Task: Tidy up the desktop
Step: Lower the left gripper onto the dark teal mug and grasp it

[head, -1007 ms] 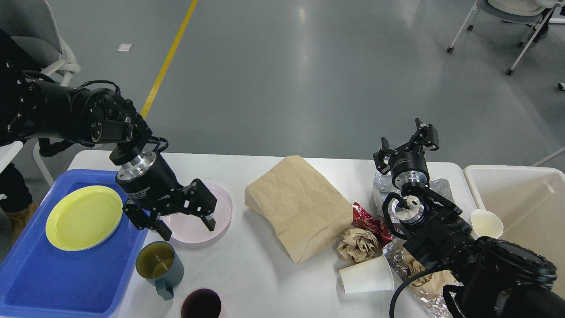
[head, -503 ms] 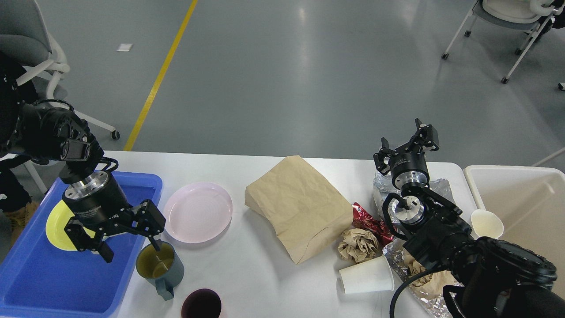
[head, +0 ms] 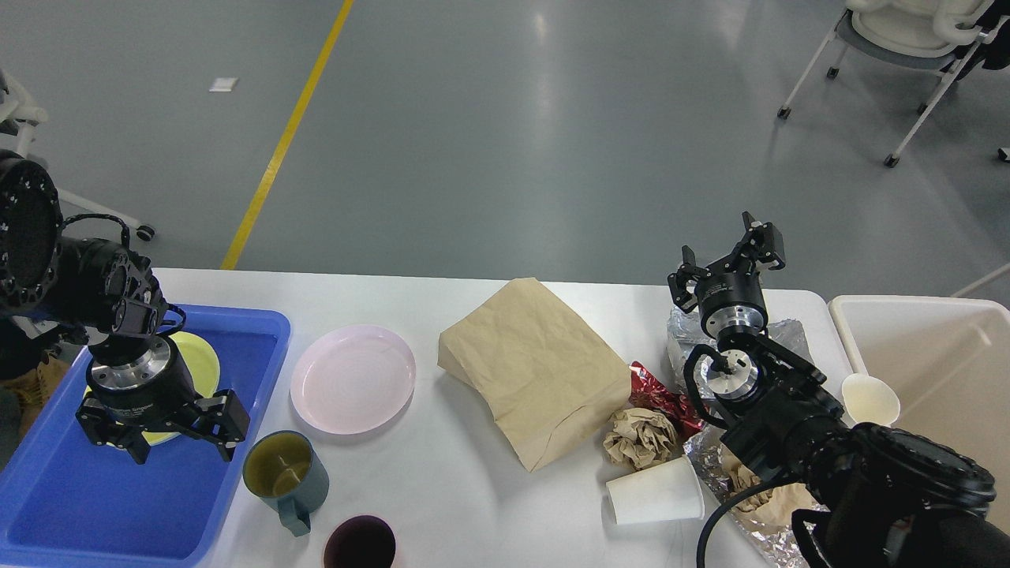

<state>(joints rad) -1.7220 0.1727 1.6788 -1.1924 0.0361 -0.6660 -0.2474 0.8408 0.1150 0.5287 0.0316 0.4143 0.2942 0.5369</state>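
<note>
The white desktop (head: 465,489) carries dishes and litter. On its left end a blue tray (head: 95,505) holds a yellow plate (head: 201,359). My left gripper (head: 180,446) hangs open and empty over the tray, partly covering that plate. A pink plate (head: 353,389), a teal mug (head: 286,473) and a dark purple cup (head: 360,544) stand to its right. A brown paper bag (head: 536,367) lies mid-table. My right gripper (head: 730,251) is raised at the far right edge, open and empty.
Right of the bag lie a red wrapper (head: 659,394), a crumpled brown paper ball (head: 641,436), a tipped white paper cup (head: 655,491) and foil (head: 685,339). A cream bin (head: 939,371) stands off the right end, a small white cup (head: 869,398) at its rim.
My left arm has swung left and toward me, from above the pink plate to above the blue tray, staying open. The right arm has not moved.
</note>
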